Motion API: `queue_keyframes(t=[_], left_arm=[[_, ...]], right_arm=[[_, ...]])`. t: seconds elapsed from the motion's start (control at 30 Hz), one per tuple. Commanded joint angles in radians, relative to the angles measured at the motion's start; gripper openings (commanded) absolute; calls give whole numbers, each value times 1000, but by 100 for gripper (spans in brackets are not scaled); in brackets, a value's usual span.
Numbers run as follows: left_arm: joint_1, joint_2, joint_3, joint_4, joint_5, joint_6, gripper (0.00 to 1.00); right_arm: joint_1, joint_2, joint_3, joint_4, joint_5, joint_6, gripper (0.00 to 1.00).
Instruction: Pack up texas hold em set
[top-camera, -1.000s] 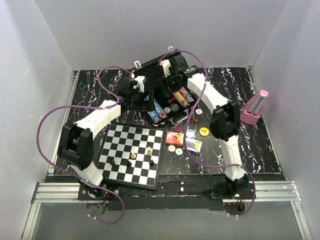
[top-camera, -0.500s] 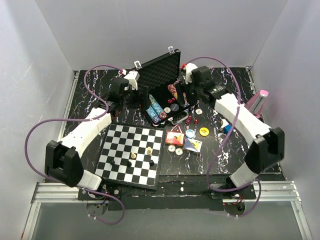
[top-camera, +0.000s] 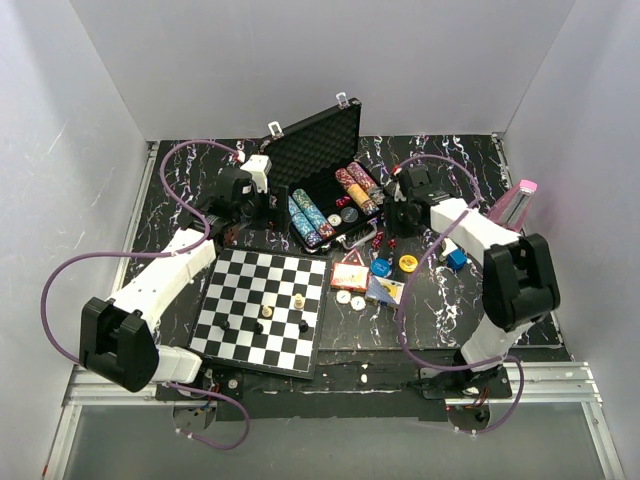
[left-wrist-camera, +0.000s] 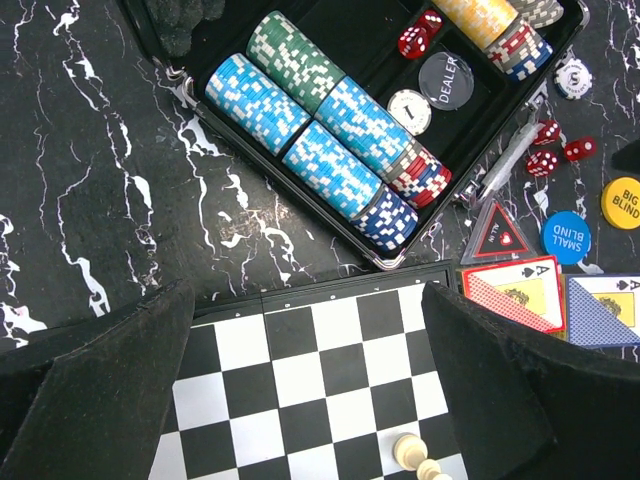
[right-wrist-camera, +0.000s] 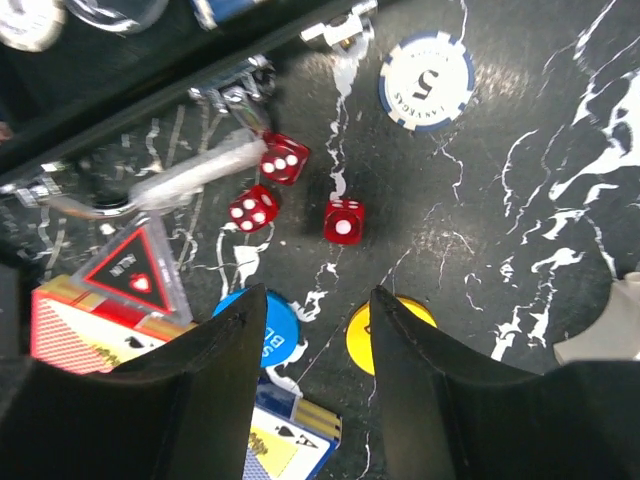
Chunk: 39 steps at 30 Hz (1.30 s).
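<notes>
**Both grippers being held empty beside the open case**

The left gripper (left-wrist-camera: 308, 295) is being held wide open, with nothing between its fingers. It is being seen over the top edge of the chessboard (left-wrist-camera: 300, 390), in the lower half of the left wrist view. Above it in that frame, the briefcase (left-wrist-camera: 365, 35) is being shown open. Multicoloured chip rows (left-wrist-camera: 330, 130) are lying side by side inside it, and the DEALER button (left-wrist-camera: 446, 77) is lying near the upper right. Two card decks (left-wrist-camera: 515, 292) are being shown at the right edge, just beside the board.

The right gripper (right-wrist-camera: 318, 300) is being held partway open and empty over the table (right-wrist-camera: 520, 200). The right wrist view is showing the pips on three red dice (right-wrist-camera: 343, 220), which are lying loose at mid-frame. A blue button (right-wrist-camera: 275, 320) and a yellow button (right-wrist-camera: 410, 312) are being partly hidden behind the fingertips. A white chip (right-wrist-camera: 427, 82) is lying at the upper right.

Only the top view is showing the case lid standing upright at top centre and the pink metronome (top-camera: 510, 215) at the right. It is also showing the right gripper just right of the case and the left gripper just left of it.
</notes>
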Motion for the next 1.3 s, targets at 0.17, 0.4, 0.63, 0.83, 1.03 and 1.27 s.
queue_keyframes(t=[0.17, 0.4, 0.63, 0.83, 1.03, 1.27], left_arm=[[6, -26, 5, -3, -42, 26, 98], [6, -20, 8, -3, -36, 24, 98], [5, -20, 8, -5, -42, 27, 98], [6, -18, 9, -6, -45, 29, 98], [6, -16, 8, -6, -43, 29, 98], [6, -9, 14, -5, -36, 23, 98]], right_arm=[[-17, 139, 43, 46, -28, 21, 50], [-25, 209, 87, 48, 37, 17, 47], [-27, 237, 109, 44, 41, 4, 41], [-25, 228, 100, 54, 18, 4, 15], [-22, 170, 112, 47, -29, -25, 1], [-1, 133, 247, 54, -158, -104, 1]])
